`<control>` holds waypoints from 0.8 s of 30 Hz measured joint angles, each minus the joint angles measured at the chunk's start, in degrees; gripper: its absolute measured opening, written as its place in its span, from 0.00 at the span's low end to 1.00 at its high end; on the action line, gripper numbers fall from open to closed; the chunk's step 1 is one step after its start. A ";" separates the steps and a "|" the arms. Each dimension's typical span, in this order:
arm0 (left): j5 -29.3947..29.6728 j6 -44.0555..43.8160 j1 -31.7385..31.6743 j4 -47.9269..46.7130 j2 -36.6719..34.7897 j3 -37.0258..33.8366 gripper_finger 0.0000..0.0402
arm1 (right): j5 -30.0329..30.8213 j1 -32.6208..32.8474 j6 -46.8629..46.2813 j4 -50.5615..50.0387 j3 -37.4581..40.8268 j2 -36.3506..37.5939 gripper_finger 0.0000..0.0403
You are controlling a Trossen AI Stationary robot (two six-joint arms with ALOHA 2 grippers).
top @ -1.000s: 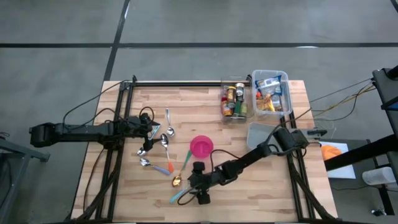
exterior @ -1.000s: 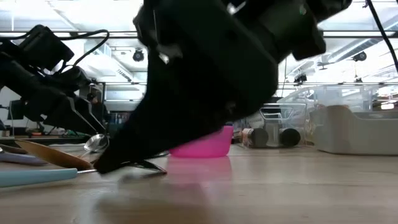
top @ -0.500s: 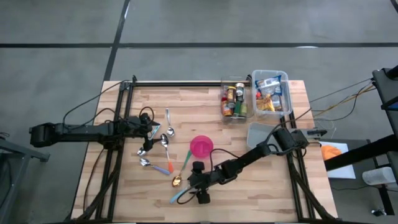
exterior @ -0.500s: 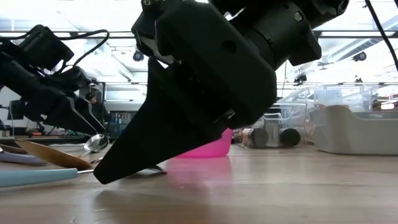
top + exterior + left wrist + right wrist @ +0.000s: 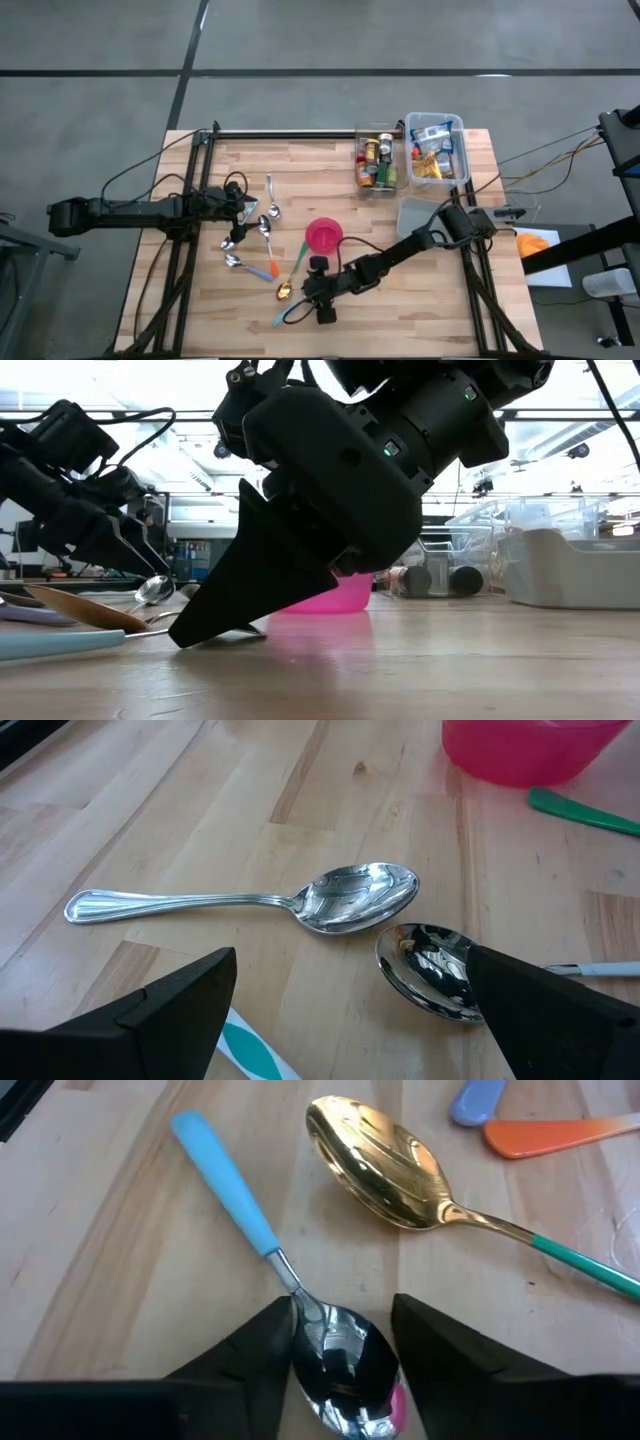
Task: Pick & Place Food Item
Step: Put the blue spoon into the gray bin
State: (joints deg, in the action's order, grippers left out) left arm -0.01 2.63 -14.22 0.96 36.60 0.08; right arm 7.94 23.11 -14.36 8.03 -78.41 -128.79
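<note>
No food item is between any fingers: the food stays in two clear bins [image 5: 378,160] [image 5: 437,150] at the far right. My right gripper [image 5: 308,300] [image 5: 345,1308] is low over the table's near middle, shut on a spoon with a light-blue handle [image 5: 225,1170] [image 5: 285,315]. Beside it lies a gold spoon with a green handle [image 5: 380,1145]. A pink bowl [image 5: 323,235] [image 5: 325,598] stands just beyond. My left gripper [image 5: 245,207] [image 5: 350,1020] waits open over steel spoons [image 5: 355,898] at the left. My right gripper pinches the spoon's steel bowl [image 5: 312,1342] between its two fingers, one on each side rim. The fingers [image 5: 270,1350] slant down from the table's right and lie along the spoon. The spoon rests flat on the wood, its blue handle pointing away past the fingertips.
Several more spoons [image 5: 262,245] lie scattered left of the pink bowl, some with orange or blue handles. A grey container [image 5: 418,215] sits near the right arm's base. Black rails [image 5: 300,133] frame the table's far and side edges. Bare wood lies at the near right.
My right gripper has stayed low over the blue-handled spoon and drawn its fingers in around the spoon's bowl; in the low view its dark finger has shifted slightly. The spoon has not moved.
</note>
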 joint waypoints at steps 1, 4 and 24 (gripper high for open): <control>-0.02 0.00 0.01 0.00 0.00 -0.01 0.99 | 0.04 0.00 -0.01 -0.02 0.00 0.00 0.39; -0.01 0.00 0.01 0.00 0.00 -0.02 0.99 | 0.04 0.00 -0.23 -0.01 0.00 -0.02 0.32; 0.00 0.00 0.01 0.00 0.00 -0.01 0.99 | -0.28 0.24 -1.12 -0.09 0.00 0.00 0.23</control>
State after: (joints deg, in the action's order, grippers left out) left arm -0.01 2.63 -14.21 0.97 36.60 0.07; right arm 7.66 23.35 -15.49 7.94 -78.41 -128.79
